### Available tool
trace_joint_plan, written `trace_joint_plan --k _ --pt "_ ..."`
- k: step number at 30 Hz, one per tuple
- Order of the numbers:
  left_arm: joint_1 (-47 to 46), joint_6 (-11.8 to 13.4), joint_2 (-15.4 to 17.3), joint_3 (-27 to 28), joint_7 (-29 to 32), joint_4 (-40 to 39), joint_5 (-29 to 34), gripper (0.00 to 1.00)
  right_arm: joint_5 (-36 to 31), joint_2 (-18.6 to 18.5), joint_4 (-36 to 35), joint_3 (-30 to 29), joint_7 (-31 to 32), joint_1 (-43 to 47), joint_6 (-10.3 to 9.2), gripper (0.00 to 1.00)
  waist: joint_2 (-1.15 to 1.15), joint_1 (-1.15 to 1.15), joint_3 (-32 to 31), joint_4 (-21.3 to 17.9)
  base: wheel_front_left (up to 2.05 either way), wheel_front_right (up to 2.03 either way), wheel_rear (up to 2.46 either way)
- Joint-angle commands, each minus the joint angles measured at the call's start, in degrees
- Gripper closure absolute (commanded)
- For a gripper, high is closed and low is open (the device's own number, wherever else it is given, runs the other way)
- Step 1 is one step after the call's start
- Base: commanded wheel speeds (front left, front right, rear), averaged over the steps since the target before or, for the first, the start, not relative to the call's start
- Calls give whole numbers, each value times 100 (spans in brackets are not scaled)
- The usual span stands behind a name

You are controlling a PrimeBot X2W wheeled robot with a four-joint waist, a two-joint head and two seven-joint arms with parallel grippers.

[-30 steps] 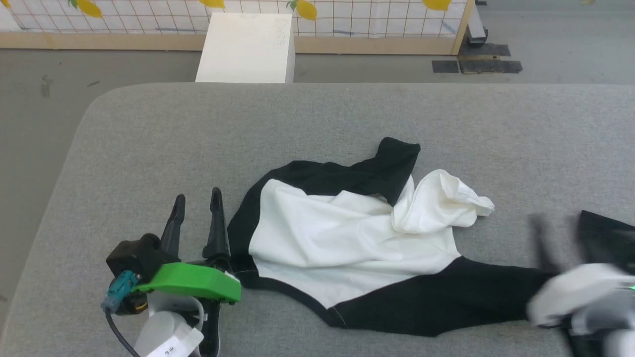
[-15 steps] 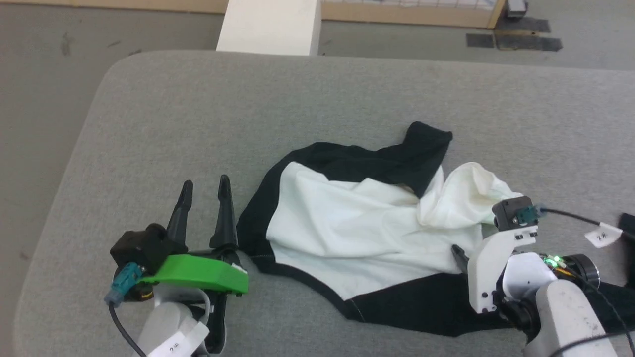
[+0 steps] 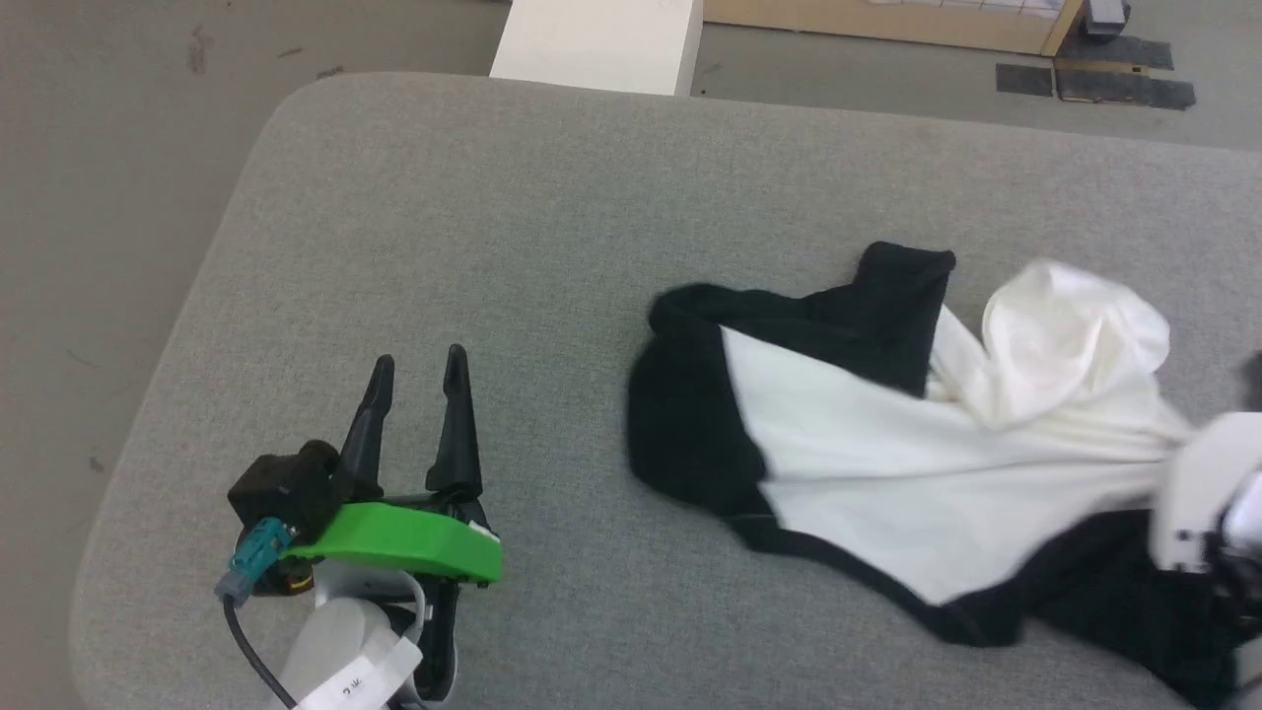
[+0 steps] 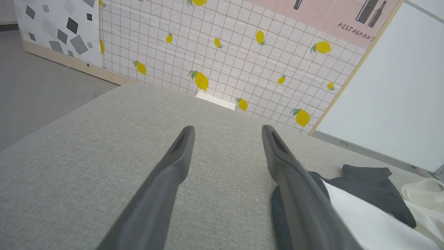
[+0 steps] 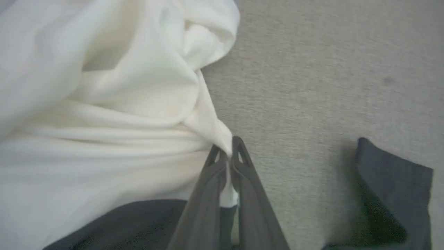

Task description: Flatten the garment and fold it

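Shift: since a second ago the soft white-and-black fabric garment has slid toward the robot's right. Its black edge lay just beside the left gripper with its long dark fingers; now bare table separates them (the head camera has swung too).
Grip change: the dark-fingered right gripper has gone from spread to pinched.
Garment look: the white body panel is drawn into long creases that run toward the pinch. A loose white puff is bunched at the far right, a black sleeve pokes out on the far side, and a black band curls round the left end and along the near edge.
Surface: grey woven padded table with a rounded corner; the garment lies on its right part.
Room: dull grey floor, a white rectangular block past the far edge, and a gridded wall panel printed with yellow lemons.
Left side: fingers spread wide with nothing between them, well apart from the garment.
Right side: fingers closed tight on a fold of white cloth, close to where white meets black.
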Motion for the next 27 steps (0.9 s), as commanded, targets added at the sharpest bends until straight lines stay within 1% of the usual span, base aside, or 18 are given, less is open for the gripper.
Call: trace_joint_plan --k 1,2,5,6,7,8,10,13,17,20,23,27 --pt "-25 28 -8 1 -25 6 -39 0 -147 -28 -49 -190 -138 54 -11 100 0 0 -32 -35 0 0 0" --pt "-24 22 -8 -2 -25 11 -39 0 -238 -18 -59 -357 -213 69 -11 100 0 0 -41 -50 0 0 0" --pt "-18 15 -8 -8 -25 25 -39 0 -364 163 -58 -850 -454 100 -11 100 0 0 -77 -142 0 0 0" --pt "-15 12 -8 -9 -25 30 -34 0 -360 222 -69 -938 -564 111 -11 75 0 0 -87 -176 0 0 0" --pt "-11 6 -8 -10 -25 42 -27 0 -302 298 -74 -1043 -740 115 -11 4 0 0 -101 -228 0 0 0" --pt "-10 -4 -8 -16 -25 62 -5 0 -235 371 -107 -1113 -971 120 -11 0 0 0 -122 -283 0 0 0" --pt "-27 -32 -8 -42 -25 113 4 0 -63 492 -202 -1143 -1391 197 -11 0 0 0 -162 -389 0 0 0" --pt "-138 -68 -6 -142 -22 274 63 0 283 587 -441 -824 -2063 457 -11 0 0 0 -213 -590 0 0 0" --pt "-505 -106 40 -289 196 534 152 0 737 619 -831 -145 -2814 903 -11 0 0 0 -203 -909 0 0 0" --pt "-939 -117 112 -418 617 847 233 0 1024 622 -1087 367 -3261 1137 -11 0 0 0 -120 -1164 0 0 0" --pt "-1435 -163 207 -554 1167 1212 294 0 1103 623 -1309 856 -3537 1242 -11 0 0 0 -4 -1396 0 0 0" --pt "-2177 -261 379 -849 2250 1790 438 0 1175 623 -1494 1301 -3674 1288 -11 0 0 0 175 -1659 0 0 0"
